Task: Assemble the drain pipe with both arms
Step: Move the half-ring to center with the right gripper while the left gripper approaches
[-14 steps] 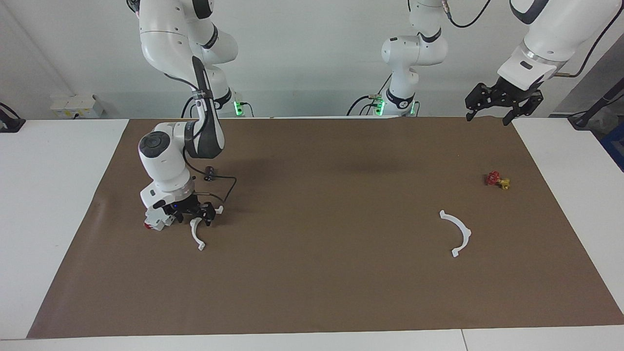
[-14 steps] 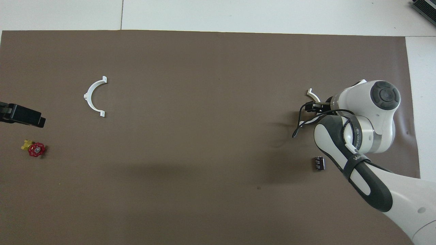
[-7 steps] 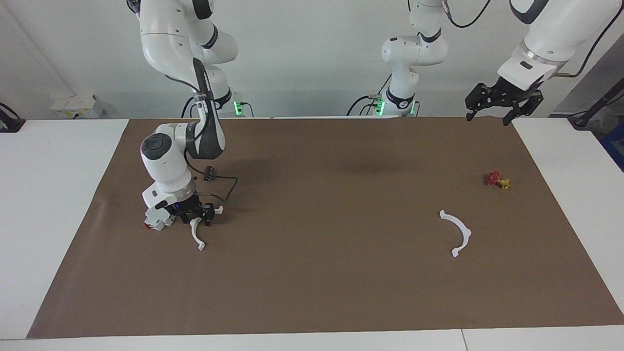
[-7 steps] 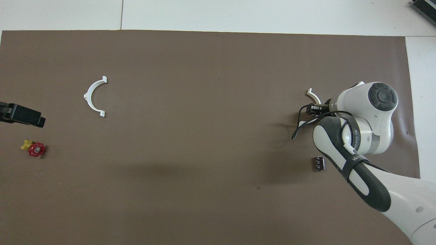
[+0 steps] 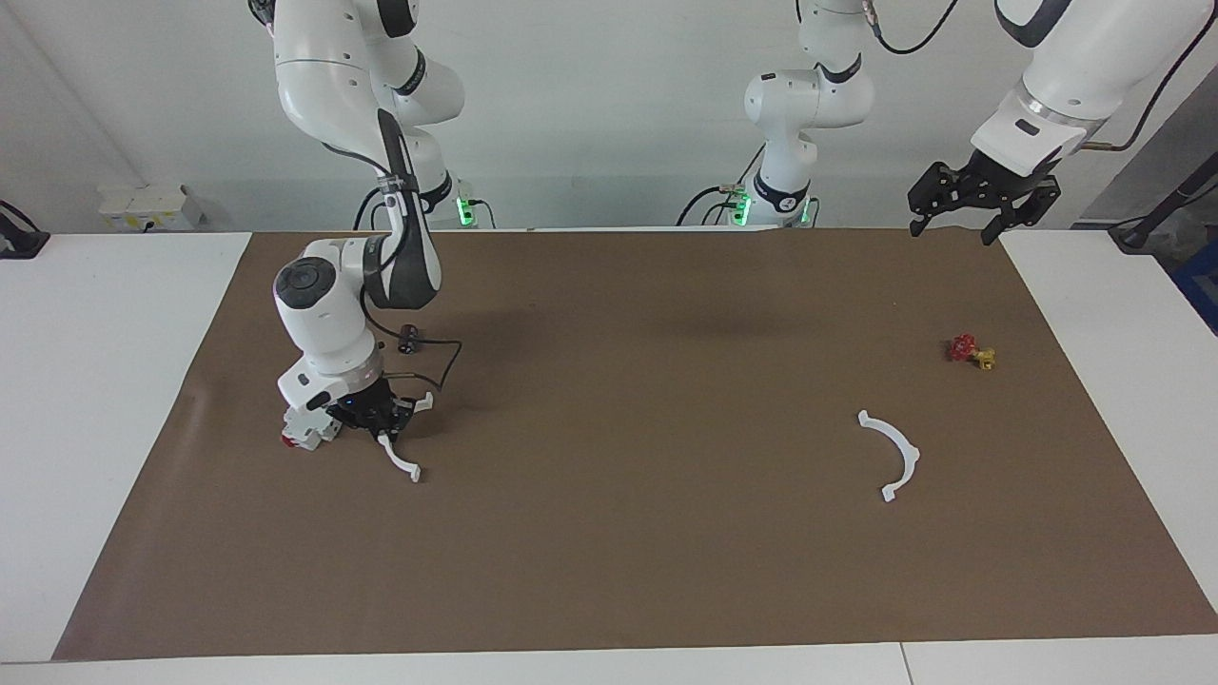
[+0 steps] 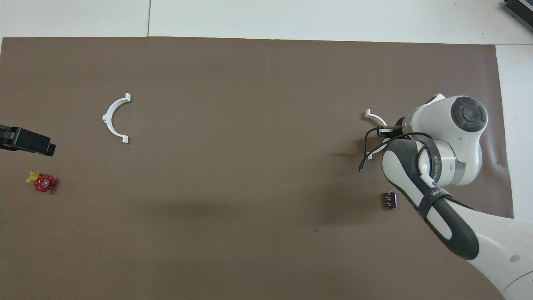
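Note:
One white half-ring of the drain pipe sits low at the mat at the right arm's end. My right gripper is shut on its middle, and one tabbed end sticks out toward the table's middle. The right arm's gripper covers the middle of this half-ring from above. The other half-ring lies flat and alone on the mat toward the left arm's end. My left gripper waits raised over the mat's edge at its own end, open and holding nothing.
A small red and yellow valve lies nearer to the robots than the free half-ring. A blocky white part with a red end sits beside the right gripper. A small dark cylinder lies by the right arm. A brown mat covers the table.
My right gripper has shut on the half-ring. The ring's free end has swung toward the table's middle. The left arm has not moved.

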`<state>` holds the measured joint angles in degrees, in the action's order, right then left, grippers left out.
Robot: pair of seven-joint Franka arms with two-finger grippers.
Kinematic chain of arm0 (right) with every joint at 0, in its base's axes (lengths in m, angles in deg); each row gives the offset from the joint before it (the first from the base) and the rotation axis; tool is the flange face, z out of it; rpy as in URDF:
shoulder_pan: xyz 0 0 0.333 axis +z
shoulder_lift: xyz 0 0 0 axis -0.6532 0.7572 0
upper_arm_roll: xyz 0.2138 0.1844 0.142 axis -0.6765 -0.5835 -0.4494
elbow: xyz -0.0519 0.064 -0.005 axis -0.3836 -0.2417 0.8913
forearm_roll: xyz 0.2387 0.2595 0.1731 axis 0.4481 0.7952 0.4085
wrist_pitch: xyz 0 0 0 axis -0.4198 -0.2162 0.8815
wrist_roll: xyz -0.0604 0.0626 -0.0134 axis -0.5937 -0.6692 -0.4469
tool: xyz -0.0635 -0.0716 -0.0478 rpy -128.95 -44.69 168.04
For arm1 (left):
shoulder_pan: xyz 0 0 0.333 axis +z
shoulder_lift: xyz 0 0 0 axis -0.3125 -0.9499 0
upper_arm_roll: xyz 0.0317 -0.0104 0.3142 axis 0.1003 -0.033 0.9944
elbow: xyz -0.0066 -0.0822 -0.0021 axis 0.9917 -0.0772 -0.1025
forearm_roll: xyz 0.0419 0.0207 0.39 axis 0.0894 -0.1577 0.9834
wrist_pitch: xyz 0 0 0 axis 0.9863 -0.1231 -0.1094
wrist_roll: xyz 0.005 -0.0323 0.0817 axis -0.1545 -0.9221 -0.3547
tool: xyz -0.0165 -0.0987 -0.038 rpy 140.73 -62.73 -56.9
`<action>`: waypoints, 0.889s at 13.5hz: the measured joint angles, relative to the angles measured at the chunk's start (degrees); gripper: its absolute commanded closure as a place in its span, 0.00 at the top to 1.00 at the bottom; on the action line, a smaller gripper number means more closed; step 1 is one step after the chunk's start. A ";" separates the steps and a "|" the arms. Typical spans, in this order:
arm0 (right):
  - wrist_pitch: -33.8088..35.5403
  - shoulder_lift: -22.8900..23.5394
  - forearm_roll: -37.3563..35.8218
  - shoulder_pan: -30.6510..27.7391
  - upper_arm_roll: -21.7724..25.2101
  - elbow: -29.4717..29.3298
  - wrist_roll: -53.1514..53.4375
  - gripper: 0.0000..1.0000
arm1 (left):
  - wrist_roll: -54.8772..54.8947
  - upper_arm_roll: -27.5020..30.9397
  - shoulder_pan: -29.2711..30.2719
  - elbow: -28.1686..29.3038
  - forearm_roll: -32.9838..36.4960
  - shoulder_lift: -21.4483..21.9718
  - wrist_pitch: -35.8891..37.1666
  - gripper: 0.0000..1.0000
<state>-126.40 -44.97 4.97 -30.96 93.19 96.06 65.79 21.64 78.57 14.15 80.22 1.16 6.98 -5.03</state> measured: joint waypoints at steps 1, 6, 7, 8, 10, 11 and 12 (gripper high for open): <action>2.33 -0.38 0.00 0.75 -0.17 -1.92 -0.30 0.00 | 0.00 0.00 0.00 0.00 0.00 0.00 0.00 1.00; 9.31 -1.46 -0.01 8.35 -0.85 -10.34 4.98 0.00 | 0.00 0.00 0.00 0.00 0.00 0.00 0.00 1.00; 9.38 -1.34 -0.01 10.03 -0.91 -11.02 8.48 0.00 | 0.00 0.00 0.00 0.00 0.00 0.00 0.00 1.00; 9.38 -1.08 -0.02 11.79 -0.94 -11.56 12.19 0.00 | 0.00 0.00 0.00 0.00 0.00 0.00 0.00 1.00; 9.60 -0.08 -0.08 15.28 -1.04 -12.78 18.57 0.00 | 0.00 0.00 0.00 0.00 0.00 0.00 0.00 1.00; 9.88 0.66 -0.08 16.94 -1.05 -13.42 20.99 0.00 | 0.00 0.00 0.00 0.00 0.00 0.00 0.07 1.00; 10.66 1.72 -0.28 18.60 -1.07 -14.36 22.78 0.00 | 0.00 0.00 0.00 0.00 0.00 0.00 0.19 1.00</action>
<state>-115.74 -43.25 4.69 -12.36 92.12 81.70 88.58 21.64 78.57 14.15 80.22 1.16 6.98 -4.84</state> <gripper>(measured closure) 0.793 0.000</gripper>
